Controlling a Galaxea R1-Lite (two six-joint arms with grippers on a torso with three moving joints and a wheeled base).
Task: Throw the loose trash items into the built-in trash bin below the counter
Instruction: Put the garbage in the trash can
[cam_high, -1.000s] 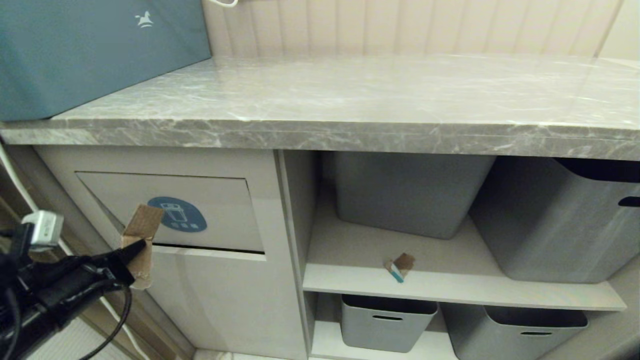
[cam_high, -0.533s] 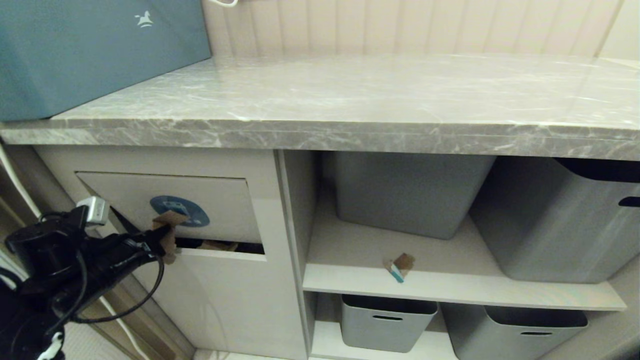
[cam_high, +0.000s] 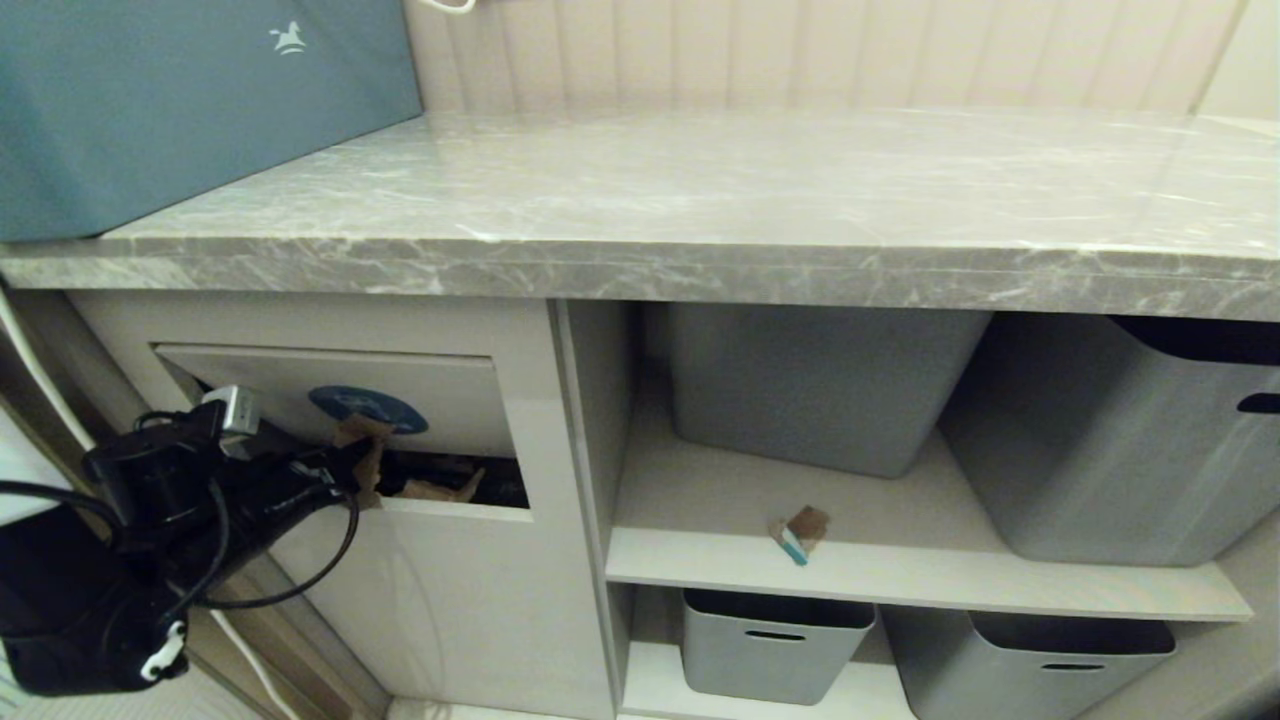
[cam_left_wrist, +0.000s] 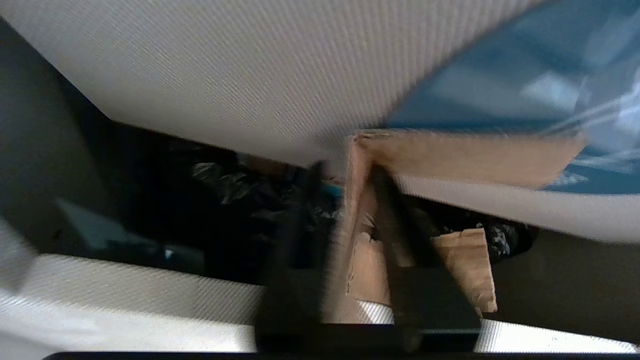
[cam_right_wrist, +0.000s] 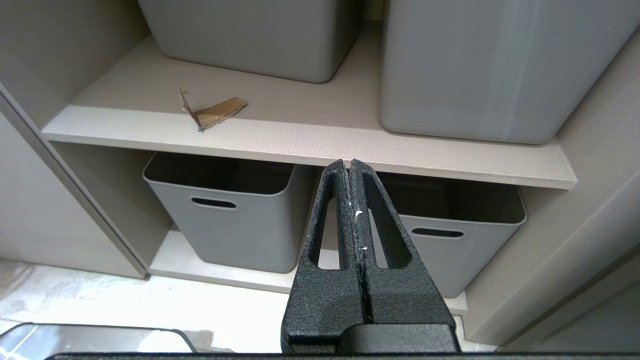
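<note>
Trash clearing, partway: left gripper (cam_high: 345, 470), fingers slightly parting around a cardboard scrap (cam_high: 365, 450), is pushing in the bin flap (cam_high: 440, 400); another scrap (cam_high: 440, 490) is lying inside; tiny scrap (cam_high: 800, 530) is waiting on the shelf (cam_high: 900, 580); right gripper (cam_right_wrist: 350, 170) is idling closed, empty.

A bent brown cardboard scrap (cam_high: 362, 450) sits at the mouth of the built-in trash bin (cam_high: 440, 570), pushing its stickered swing flap (cam_high: 440, 400) inward. A second scrap (cam_high: 440, 490) lies inside the dark opening. The tiny teal-edged scrap (cam_high: 799, 532) rests on the shelf, under the grey marble counter (cam_high: 700, 200).
</note>
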